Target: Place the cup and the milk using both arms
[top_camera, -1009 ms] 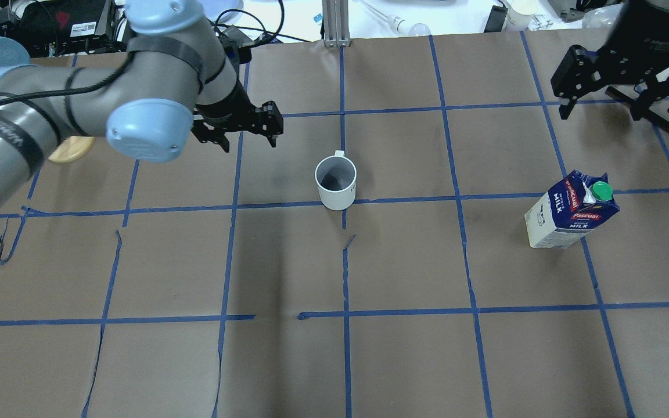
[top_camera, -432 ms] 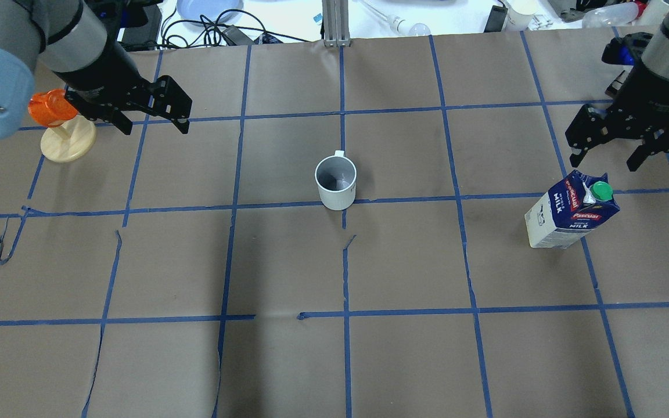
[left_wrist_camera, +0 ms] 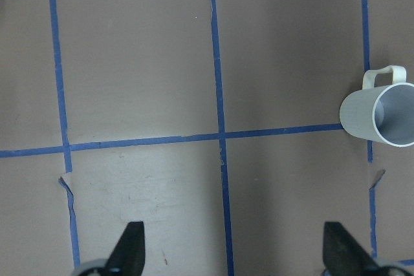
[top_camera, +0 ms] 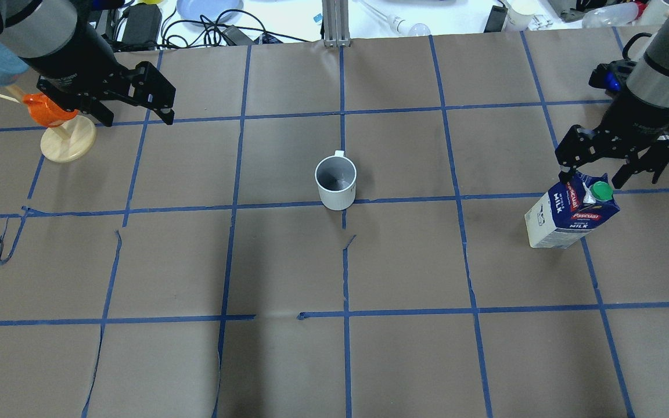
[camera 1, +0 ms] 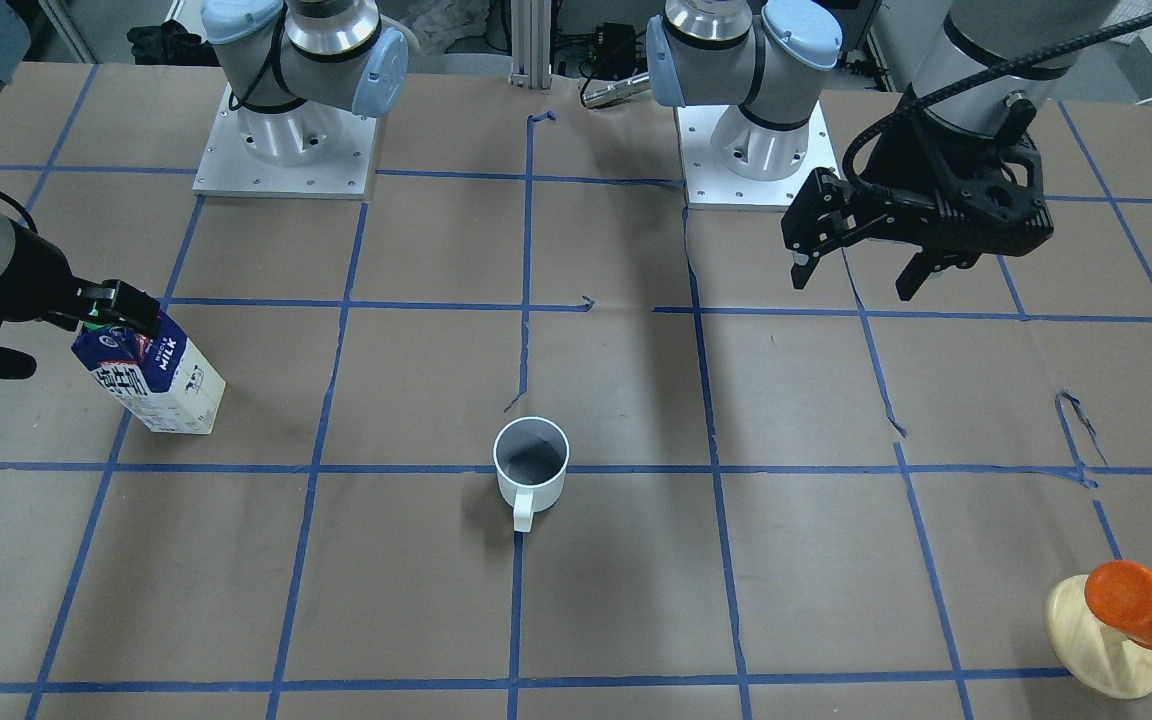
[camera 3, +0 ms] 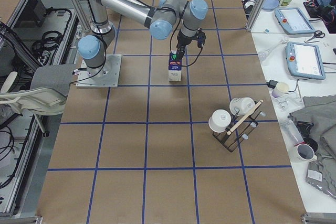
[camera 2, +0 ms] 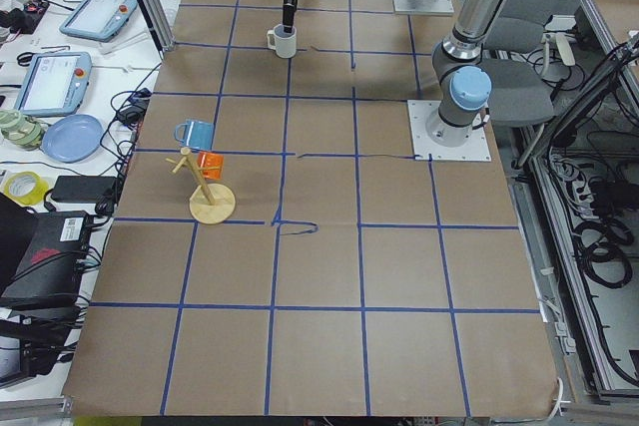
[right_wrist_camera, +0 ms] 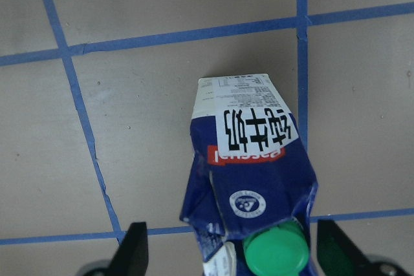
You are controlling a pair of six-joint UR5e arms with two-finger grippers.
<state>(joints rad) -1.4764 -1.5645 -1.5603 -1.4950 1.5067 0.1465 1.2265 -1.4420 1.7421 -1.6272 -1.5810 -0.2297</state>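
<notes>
The white cup (top_camera: 335,181) stands upright at the table's middle on a blue tape line, handle pointing away from the robot; it also shows in the front view (camera 1: 532,462) and at the right edge of the left wrist view (left_wrist_camera: 381,113). The milk (top_camera: 569,212) stands upright at the right, green cap on top (camera 1: 151,375) (right_wrist_camera: 252,179). My right gripper (top_camera: 591,177) is open, one finger on each side of the carton's top (right_wrist_camera: 234,256). My left gripper (top_camera: 139,119) (left_wrist_camera: 234,253) is open and empty, raised left of the cup (camera 1: 854,285).
A wooden mug tree (top_camera: 67,142) with an orange cup (top_camera: 44,110) stands toward the table's far left corner. A black rack with white cups (camera 3: 233,124) stands beyond the milk at the table's right end. Cables and clutter lie past the far edge.
My left gripper has risen and moved a little left. My right gripper has come down and in over the milk's top. Cup and milk have not moved.
</notes>
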